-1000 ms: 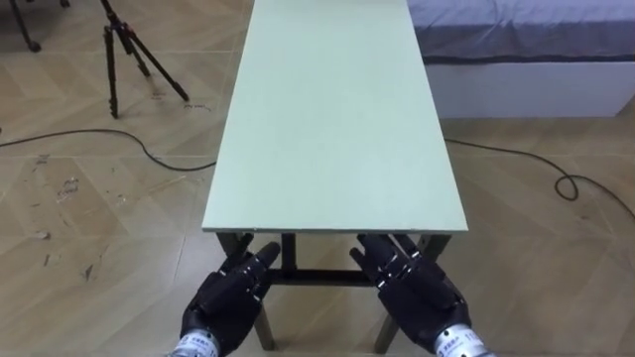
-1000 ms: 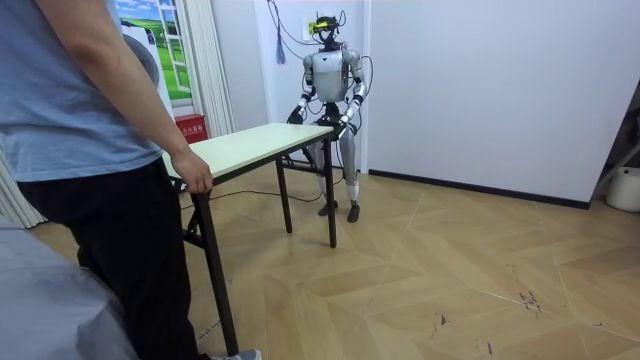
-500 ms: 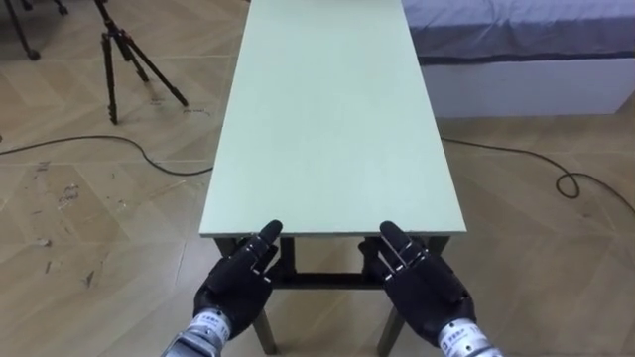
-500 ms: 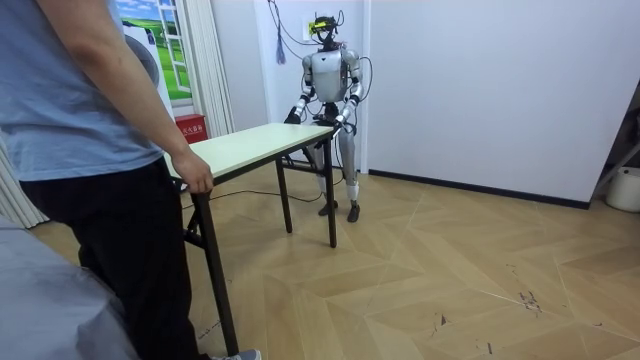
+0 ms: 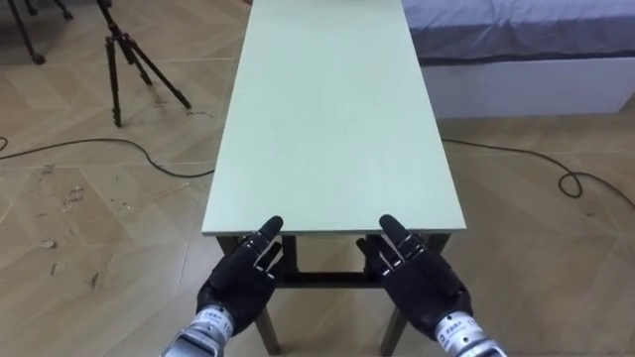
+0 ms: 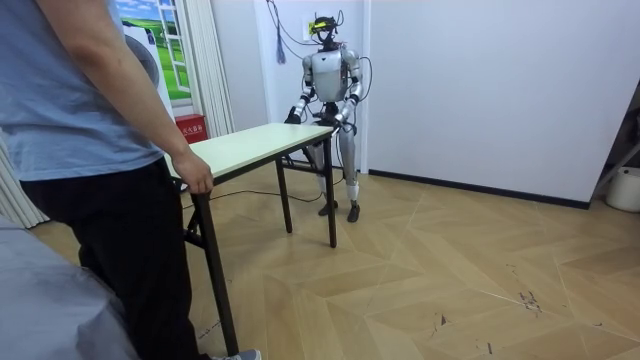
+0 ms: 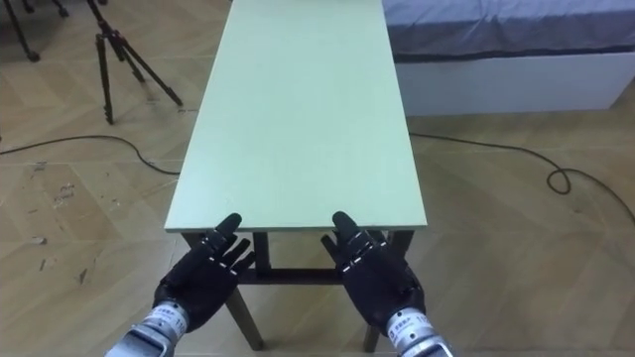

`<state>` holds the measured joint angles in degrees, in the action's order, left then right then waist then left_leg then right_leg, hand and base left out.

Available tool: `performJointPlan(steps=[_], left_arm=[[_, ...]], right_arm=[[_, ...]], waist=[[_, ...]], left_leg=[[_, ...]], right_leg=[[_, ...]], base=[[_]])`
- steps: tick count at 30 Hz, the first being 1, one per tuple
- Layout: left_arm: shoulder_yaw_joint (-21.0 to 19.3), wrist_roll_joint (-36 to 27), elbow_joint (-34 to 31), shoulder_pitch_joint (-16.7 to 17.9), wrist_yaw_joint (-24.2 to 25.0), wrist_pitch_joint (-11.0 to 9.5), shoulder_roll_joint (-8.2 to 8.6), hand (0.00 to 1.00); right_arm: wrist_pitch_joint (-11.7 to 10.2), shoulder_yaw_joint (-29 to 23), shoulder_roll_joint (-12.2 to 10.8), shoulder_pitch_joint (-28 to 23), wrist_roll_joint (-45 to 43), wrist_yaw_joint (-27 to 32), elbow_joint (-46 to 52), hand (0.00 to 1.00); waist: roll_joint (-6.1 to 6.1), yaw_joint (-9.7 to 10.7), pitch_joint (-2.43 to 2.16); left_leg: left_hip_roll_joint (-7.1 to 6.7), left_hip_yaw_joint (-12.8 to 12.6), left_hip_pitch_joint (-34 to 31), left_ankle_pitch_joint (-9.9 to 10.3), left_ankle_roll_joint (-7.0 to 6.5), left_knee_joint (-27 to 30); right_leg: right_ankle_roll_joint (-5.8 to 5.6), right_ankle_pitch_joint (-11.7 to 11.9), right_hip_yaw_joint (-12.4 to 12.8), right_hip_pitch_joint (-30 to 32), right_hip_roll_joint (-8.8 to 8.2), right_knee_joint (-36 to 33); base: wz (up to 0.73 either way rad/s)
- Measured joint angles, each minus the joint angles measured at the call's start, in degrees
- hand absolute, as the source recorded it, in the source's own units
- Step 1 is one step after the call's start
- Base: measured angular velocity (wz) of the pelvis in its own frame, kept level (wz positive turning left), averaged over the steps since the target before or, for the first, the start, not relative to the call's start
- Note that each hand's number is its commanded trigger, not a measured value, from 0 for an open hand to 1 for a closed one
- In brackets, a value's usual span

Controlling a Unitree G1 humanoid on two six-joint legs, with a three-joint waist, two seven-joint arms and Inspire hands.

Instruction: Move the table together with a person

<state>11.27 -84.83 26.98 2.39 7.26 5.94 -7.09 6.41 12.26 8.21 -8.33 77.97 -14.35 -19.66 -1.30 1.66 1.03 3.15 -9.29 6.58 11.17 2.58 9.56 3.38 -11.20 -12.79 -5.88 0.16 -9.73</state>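
Hands (image 5: pixel 236 286) (image 5: pixel 425 286) risen to pale table (image 5: pixel 332 119) edge, parquet floor (image 5: pixel 99 233)

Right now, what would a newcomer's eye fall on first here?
A long pale green table stretches away from the robot, whose left hand and right hand are at the near edge, fingers straight. In the room view a person holds the table's other end.

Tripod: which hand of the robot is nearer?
Left. The left hand is by the near edge of the table, on the side of the tripod; the right hand is by the same edge, farther over.
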Motion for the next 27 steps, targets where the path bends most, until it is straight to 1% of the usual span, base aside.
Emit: performJointPlan(steps=[3, 5, 6, 7, 9, 10, 12, 17, 21, 24, 25, 27], left_arm=[[-0.15, -3.51, -0.16, -1.89, -0.02, 0.0, 0.02, 0.0], [-0.18, -4.73, -0.18, -1.94, -0.16, 0.01, 0.17, 0.0], [-0.35, -5.45, -0.2, -1.95, -0.16, 0.01, 0.43, 0.0], [-0.81, -5.78, -0.2, -1.96, -0.16, 0.01, 0.93, 0.0], [-1.51, -6.36, -0.19, -1.95, -0.42, 0.0, 1.6, 0.0], [-2.04, -7.96, -0.19, -1.93, -0.56, 0.01, 1.95, 0.0], [-2.18, -9.27, -0.19, -1.93, -0.68, 0.0, 2.11, 0.0], [-2.43, -9.64, -0.36, -1.94, -0.77, 0.0, 2.12, 0.0], [-2.83, -9.64, -0.82, -1.95, -1.74, 0.07, 2.2, 0.0], [-3.55, -9.66, -1.1, -1.94, -2.2, 0.17, 2.74, 0.0], [-4.04, -9.71, -1.11, -1.94, -2.26, 0.25, 3.28, 0.0], [-4.46, -9.68, -1.12, -1.95, -2.53, 0.04, 3.92, 0.0]], right_arm=[[0.31, 0.0, -0.05, 0.01, 3.77, 0.71, 0.41, 0.0], [0.46, -0.01, -0.05, 0.16, 5.57, 1.38, 0.62, 0.0], [0.47, -0.01, -0.08, 0.41, 6.39, 2.02, 0.62, 0.0], [0.48, -0.08, -0.67, 0.59, 7.84, 2.58, 0.62, 0.0], [0.48, -0.15, -0.81, 0.73, 9.91, 3.14, 0.62, 0.0], [0.51, -0.17, -1.12, 0.92, 10.68, 3.57, 0.62, 0.0], [0.62, -0.17, -1.17, 1.09, 11.84, 3.97, 0.62, 0.0], [0.66, -0.17, -1.24, 1.54, 11.94, 4.84, 0.61, 0.0], [0.71, -0.19, -1.26, 1.67, 11.95, 4.91, 0.61, 0.0], [0.75, -0.32, -1.44, 1.83, 12.29, 4.92, 0.61, 0.0], [0.74, -0.56, -2.0, 1.82, 12.95, 5.07, 0.61, 0.0], [0.57, -0.69, -2.26, 1.83, 14.36, 5.42, 0.62, 0.0]], waist=[[-0.03, 0.13, -0.02], [-0.03, 0.11, -0.02], [-0.03, 0.11, -0.02], [-0.03, 0.22, -0.02], [-0.02, 0.34, -0.01], [-0.03, 0.38, -0.01], [-0.06, 0.51, 0.01], [-0.13, 0.55, 0.05], [-0.17, 0.67, 0.06], [-0.22, 0.46, 0.06], [-0.22, 0.39, 0.06], [-0.21, 0.13, 0.06]], left_leg=[[0.01, -0.11, -0.09, 0.0, 0.0, -0.15], [0.01, -0.16, -0.09, 0.0, 0.0, -0.2], [0.02, -0.16, -0.08, 0.0, 0.0, -0.2], [0.02, -0.15, -0.08, 0.0, 0.0, -0.21], [0.05, -0.14, -0.04, 0.0, 0.0, -0.21], [0.06, -0.14, -0.03, 0.0, 0.0, -0.21], [0.07, -0.14, -0.01, 0.0, 0.0, -0.2], [0.05, -0.17, -0.02, 0.0, 0.0, -0.16], [0.03, -0.18, -0.06, 0.0, -0.01, -0.04], [0.0, -0.19, -0.17, 0.0, -0.01, -0.03], [0.0, -0.19, -0.16, 0.0, -0.01, -0.03], [0.01, -0.23, -0.16, 0.0, -0.01, -0.03]], right_leg=[[0.0, 0.0, -0.03, -0.03, 0.0, -0.12], [-0.01, 0.01, 0.0, 0.03, 0.0, -0.19], [-0.01, 0.02, -0.01, 0.05, 0.0, -0.23], [-0.01, 0.02, 0.08, 0.02, 0.0, -0.24], [0.0, 0.03, 0.14, -0.01, 0.02, -0.29], [0.01, 0.03, 0.19, 0.03, 0.04, -0.38], [0.01, 0.03, 0.21, 0.12, 0.03, -0.59], [0.01, 0.03, 0.55, 0.37, 0.03, -0.91], [0.01, 0.03, 0.88, 0.46, 0.06, -0.86], [0.01, 0.03, 1.12, 0.75, 0.06, -0.89], [0.01, 0.03, 1.14, 0.76, 0.06, -0.92], [0.02, 0.04, 1.26, 0.83, 0.08, -0.98]], base=[[0.0], [0.0], [0.0], [0.0], [0.0], [0.0], [0.0], [-0.01], [-0.01], [-0.04], [0.0], [0.0]])
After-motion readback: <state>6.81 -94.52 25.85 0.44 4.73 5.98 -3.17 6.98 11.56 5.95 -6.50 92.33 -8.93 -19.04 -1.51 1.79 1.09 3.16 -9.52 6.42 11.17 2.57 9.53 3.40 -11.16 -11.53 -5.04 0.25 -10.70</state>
